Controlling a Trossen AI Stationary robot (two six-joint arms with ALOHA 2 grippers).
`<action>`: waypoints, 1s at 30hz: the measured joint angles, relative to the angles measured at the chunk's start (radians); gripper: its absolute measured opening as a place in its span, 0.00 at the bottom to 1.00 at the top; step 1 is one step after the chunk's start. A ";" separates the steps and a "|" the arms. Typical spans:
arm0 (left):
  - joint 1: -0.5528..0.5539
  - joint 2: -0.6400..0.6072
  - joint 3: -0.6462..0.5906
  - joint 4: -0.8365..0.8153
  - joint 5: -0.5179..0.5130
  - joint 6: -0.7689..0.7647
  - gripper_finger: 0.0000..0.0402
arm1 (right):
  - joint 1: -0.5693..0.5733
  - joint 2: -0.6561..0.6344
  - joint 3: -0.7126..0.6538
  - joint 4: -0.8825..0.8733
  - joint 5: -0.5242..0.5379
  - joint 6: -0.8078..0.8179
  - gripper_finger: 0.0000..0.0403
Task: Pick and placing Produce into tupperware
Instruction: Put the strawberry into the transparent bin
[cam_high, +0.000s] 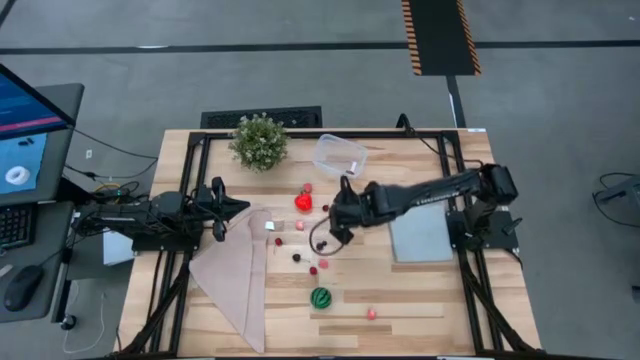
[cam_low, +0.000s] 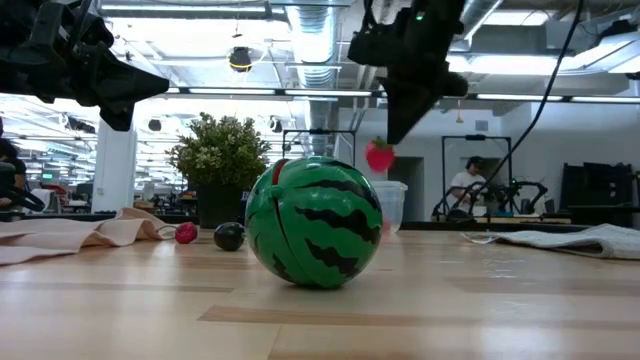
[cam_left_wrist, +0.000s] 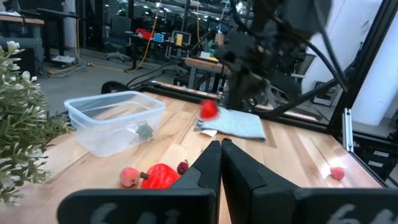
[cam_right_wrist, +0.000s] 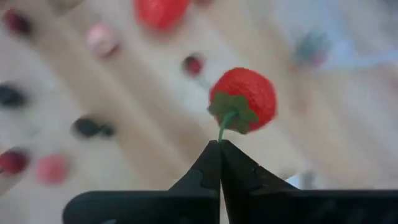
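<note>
My right gripper (cam_right_wrist: 220, 144) hangs above the middle of the table (cam_high: 338, 212), shut on a small red strawberry (cam_right_wrist: 245, 96) with a green calyx; in the low view the strawberry (cam_low: 379, 155) is in the air. The clear tupperware (cam_high: 340, 155) stands on its base at the far middle of the table, with a small green piece inside. Red, pink and dark produce pieces (cam_high: 303, 202) lie scattered on the wood, and the green striped ball (cam_high: 320, 297) rests nearer the front. My left gripper (cam_left_wrist: 221, 146) waits shut at the table's left (cam_high: 243, 207), holding nothing. My right gripper pinches the strawberry's thin green stem (cam_right_wrist: 222, 129) between its two fingertips, only at their free ends. The fingers slant steeply down from above. The strawberry sticks out beyond the fingertips, lifted clear of the table.
A bushy potted plant (cam_high: 259, 140) stands at the far left of the tupperware. A beige cloth (cam_high: 235, 275) lies at the left front, and a grey-blue sheet (cam_high: 420, 235) lies under the right arm. Bare wood shows at the front right.
</note>
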 joint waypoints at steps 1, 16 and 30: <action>0.000 0.000 0.000 0.000 0.000 0.000 0.00 | -0.017 0.000 0.011 -0.008 0.012 -0.028 0.03; 0.000 0.000 0.000 0.000 0.000 -0.001 0.00 | -0.367 0.000 0.054 0.028 -0.024 -0.278 0.02; 0.000 0.000 0.000 -0.003 0.000 -0.002 0.00 | -0.560 0.009 0.030 0.168 -0.181 -0.379 0.04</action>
